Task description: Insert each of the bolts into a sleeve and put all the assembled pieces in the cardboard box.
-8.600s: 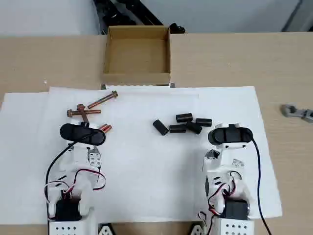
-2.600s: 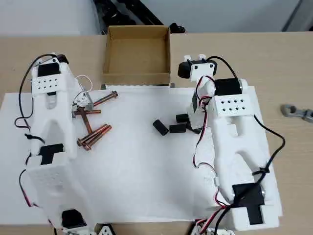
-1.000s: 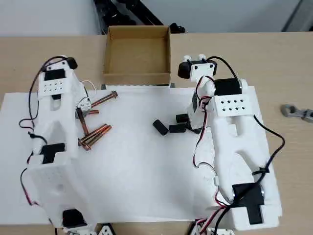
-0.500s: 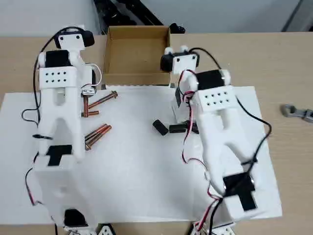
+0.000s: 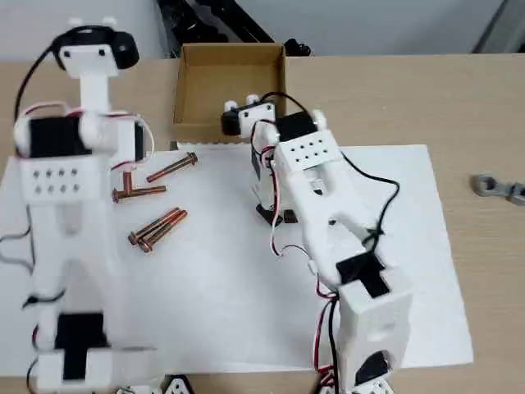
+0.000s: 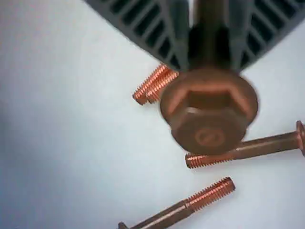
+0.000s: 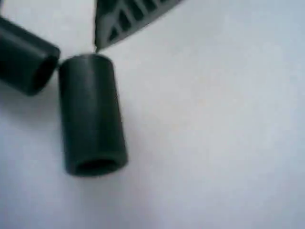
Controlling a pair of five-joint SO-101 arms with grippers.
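Note:
My left gripper (image 6: 209, 50) is shut on a copper bolt (image 6: 208, 112), whose hex head faces the camera, well above the paper. In the high view this bolt (image 5: 127, 182) hangs upright under the raised left arm (image 5: 78, 156). Loose bolts lie below: one (image 5: 172, 167), another (image 5: 141, 193), and a pair side by side (image 5: 157, 227). A black sleeve (image 7: 90, 117) lies on the paper with my right gripper (image 7: 125, 21) close above one end. A second sleeve (image 7: 24, 62) lies beside it. The right arm (image 5: 299, 160) covers most of the sleeves; one (image 5: 275, 216) peeks out beneath it.
The open cardboard box (image 5: 232, 123) stands at the back edge of the white paper (image 5: 230, 295), just behind the right arm's wrist. A metal tool (image 5: 496, 187) lies on the bare table at the far right.
The left arm has lifted up and back with a bolt taken from the pile. The right arm has swung left from the sleeve cluster toward the leftmost sleeve.

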